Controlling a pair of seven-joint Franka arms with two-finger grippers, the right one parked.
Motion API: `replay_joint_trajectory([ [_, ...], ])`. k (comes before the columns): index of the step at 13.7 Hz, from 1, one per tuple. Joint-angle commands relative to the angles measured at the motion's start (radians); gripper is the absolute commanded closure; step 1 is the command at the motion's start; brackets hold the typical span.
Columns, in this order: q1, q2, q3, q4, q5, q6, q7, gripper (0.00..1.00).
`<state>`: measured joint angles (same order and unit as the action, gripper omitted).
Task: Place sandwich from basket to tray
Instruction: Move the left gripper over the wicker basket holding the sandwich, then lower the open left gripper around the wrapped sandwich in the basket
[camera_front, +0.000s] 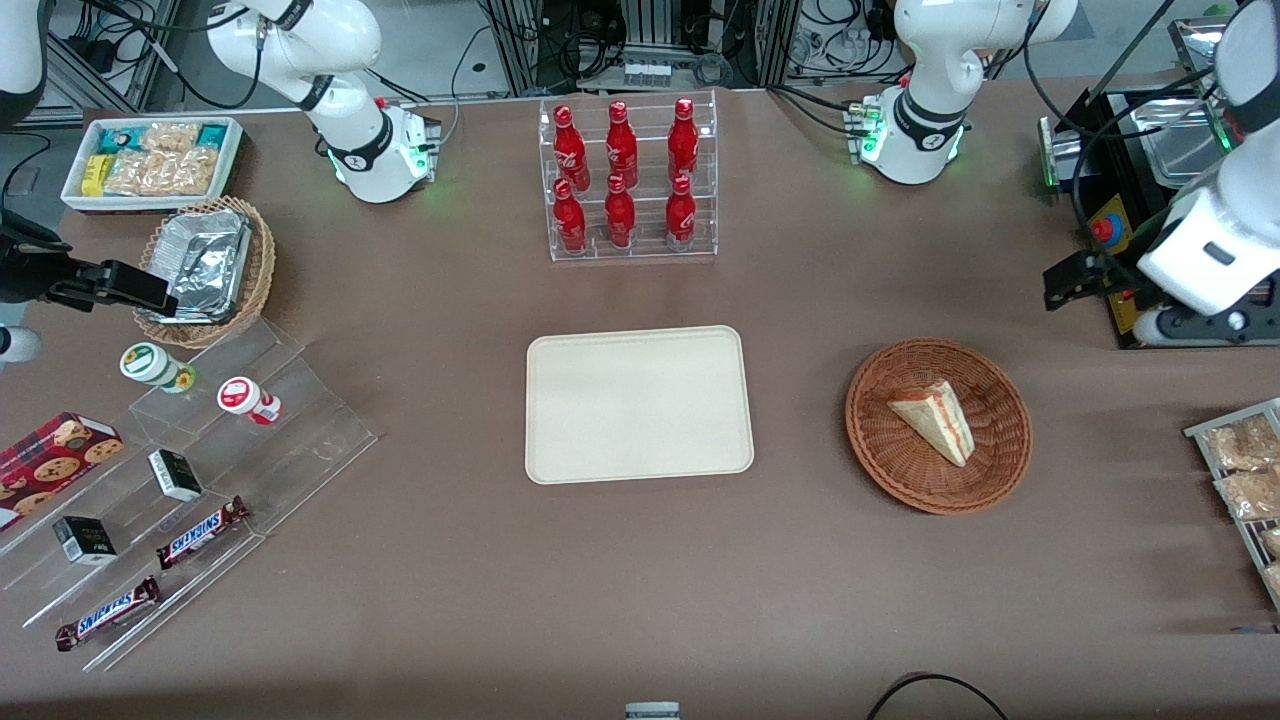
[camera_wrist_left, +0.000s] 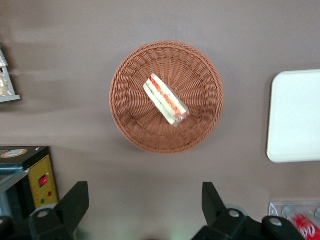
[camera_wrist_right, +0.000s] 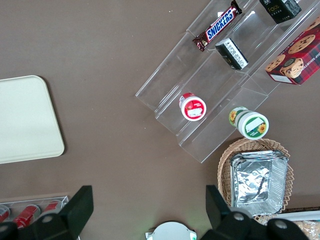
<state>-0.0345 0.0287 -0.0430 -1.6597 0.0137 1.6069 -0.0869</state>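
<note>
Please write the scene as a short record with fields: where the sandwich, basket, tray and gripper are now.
sandwich: lying in the basket, untouched
basket: on the table, beside the tray, toward the working arm's end
tray: empty, nearer the front camera than the bottle rack
gripper: above the table, apart from the basket, fingers open, holding nothing
task state: sandwich not yet picked up

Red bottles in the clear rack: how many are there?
6. Three red bottles stand on the rack's upper row and three on the lower row, farther from the front camera than the tray. None appear hidden.
</note>
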Motion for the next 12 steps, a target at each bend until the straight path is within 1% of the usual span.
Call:
replay_joint_trajectory([
  [1, -0.012, -0.093, -0.003, -0.211, -0.001, 0.169, -0.117, 0.0],
  [4, -0.015, -0.108, -0.008, -0.348, -0.008, 0.331, -0.236, 0.0],
  [7, -0.031, -0.122, -0.011, -0.484, -0.008, 0.516, -0.399, 0.0],
  [10, -0.036, -0.112, -0.034, -0.544, -0.008, 0.616, -0.535, 0.0],
  [12, -0.036, -0.104, -0.034, -0.586, -0.008, 0.671, -0.553, 0.0],
])
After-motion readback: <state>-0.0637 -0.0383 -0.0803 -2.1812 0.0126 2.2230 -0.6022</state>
